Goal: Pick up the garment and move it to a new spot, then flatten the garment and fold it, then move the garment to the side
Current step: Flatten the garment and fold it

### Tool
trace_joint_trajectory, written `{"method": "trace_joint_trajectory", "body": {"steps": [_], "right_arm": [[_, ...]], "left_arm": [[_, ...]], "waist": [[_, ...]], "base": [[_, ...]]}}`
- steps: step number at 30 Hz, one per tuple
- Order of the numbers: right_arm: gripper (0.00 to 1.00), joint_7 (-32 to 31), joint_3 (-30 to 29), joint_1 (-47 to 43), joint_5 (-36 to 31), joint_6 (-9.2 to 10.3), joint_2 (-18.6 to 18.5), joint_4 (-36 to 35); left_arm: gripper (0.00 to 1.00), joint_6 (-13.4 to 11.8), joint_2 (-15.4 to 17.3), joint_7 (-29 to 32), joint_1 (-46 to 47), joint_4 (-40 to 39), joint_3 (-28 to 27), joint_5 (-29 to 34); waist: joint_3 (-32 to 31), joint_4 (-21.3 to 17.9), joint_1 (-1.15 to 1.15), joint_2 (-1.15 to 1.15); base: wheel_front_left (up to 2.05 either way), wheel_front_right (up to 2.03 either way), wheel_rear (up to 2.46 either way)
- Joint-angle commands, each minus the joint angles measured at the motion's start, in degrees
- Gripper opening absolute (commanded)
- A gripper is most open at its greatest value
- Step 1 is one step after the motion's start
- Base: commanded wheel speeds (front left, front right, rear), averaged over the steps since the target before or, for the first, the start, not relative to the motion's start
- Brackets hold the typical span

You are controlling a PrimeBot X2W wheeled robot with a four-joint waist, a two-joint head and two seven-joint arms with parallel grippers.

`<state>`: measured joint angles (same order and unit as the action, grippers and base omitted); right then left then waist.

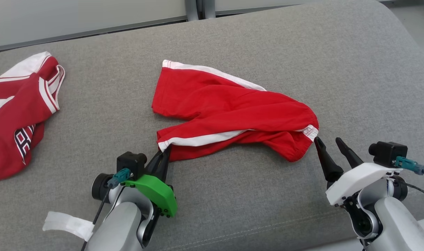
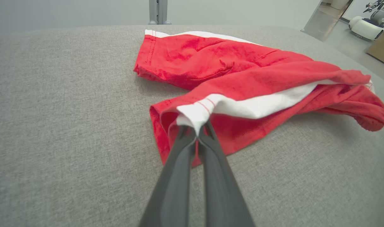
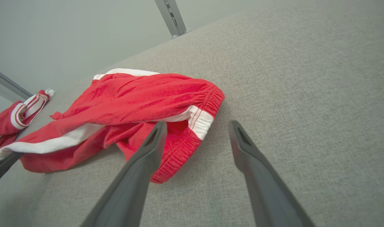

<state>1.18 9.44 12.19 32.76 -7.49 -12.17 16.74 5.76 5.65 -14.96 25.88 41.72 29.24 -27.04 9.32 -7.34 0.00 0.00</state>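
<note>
"Shorts (image 1: 232,108) on the cushion (image 1: 232,42): which way do they run?" asks one.

"Across it, side to side, near the middle. The long axis goes from the leg hems on the robot's left to the waistband (image 1: 311,129) on its right. A second red garment (image 1: 20,111) lies well apart, far left," says the other.

"And the arms?"

"One at each end. The left gripper (image 1: 166,152) is pinched tight on the white corner of the near hem (image 1: 164,142); the left wrist view shows cloth squeezed between the tips. The right gripper (image 1: 327,140) stands spread wide, holding nothing, tips just beside the waistband and pointing at it."

"So which one matters next?"

"Likely the right. The waistband lies ahead of it and a little to its left, and no other arm is nearer. Closing there would give a hold at both ends, so the shorts could lift along their length. With one end only, they would probably hang and bunch."
</note>
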Motion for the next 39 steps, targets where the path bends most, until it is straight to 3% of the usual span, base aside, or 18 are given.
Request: {"method": "trace_joint_trajectory", "body": {"steps": [1, 18, 20, 27, 37, 39], "right_arm": [[1.00, 0.3, 0.4, 1.2, 1.7, 0.01, -0.5, 0.9], [1.00, 1.7, 9.6, 11.5, 21.1, 0.00, -3.5, 16.3], [0.84, 2.0, 11.2, 12.2, 22.8, 0.00, -3.7, 17.1], [0.49, 4.3, 17.2, 14.7, 26.5, 0.00, -5.6, 17.8], [0.45, 7.3, 23.9, 18.6, 29.5, 0.00, -8.3, 19.4], [0.40, 8.3, 25.1, 19.4, 30.1, 0.00, -8.5, 19.8]], "left_arm": [[0.00, -0.3, 0.1, -0.2, -0.8, -0.2, -0.4, 0.8], [0.00, 0.5, -1.1, -0.2, 0.7, 0.1, 0.6, 1.9], [0.00, 0.6, -1.1, -0.2, 0.9, 0.2, 0.6, 2.0], [0.00, 0.7, -1.0, -0.2, 1.4, 0.5, 0.3, 2.2], [0.00, 0.8, -1.1, -0.2, 1.6, 0.9, 0.1, 2.4], [0.00, 0.9, -1.1, -0.2, 1.5, 1.1, 0.1, 2.4]], "waist": [[0.3, 0.5, 0.00, 0.00], [2.2, 2.7, 0.00, 0.00], [2.3, 2.8, 0.00, 0.00], [2.7, 2.9, 0.00, 0.00], [2.8, 2.9, 0.00, 0.00], [2.7, 3.0, 0.00, 0.00]], "base": [[0.00, 0.00, 0.00], [0.00, 0.00, 0.00], [0.00, 0.00, 0.00], [0.00, 0.00, 0.00], [0.00, 0.00, 0.00], [0.00, 0.00, 0.00]]}}
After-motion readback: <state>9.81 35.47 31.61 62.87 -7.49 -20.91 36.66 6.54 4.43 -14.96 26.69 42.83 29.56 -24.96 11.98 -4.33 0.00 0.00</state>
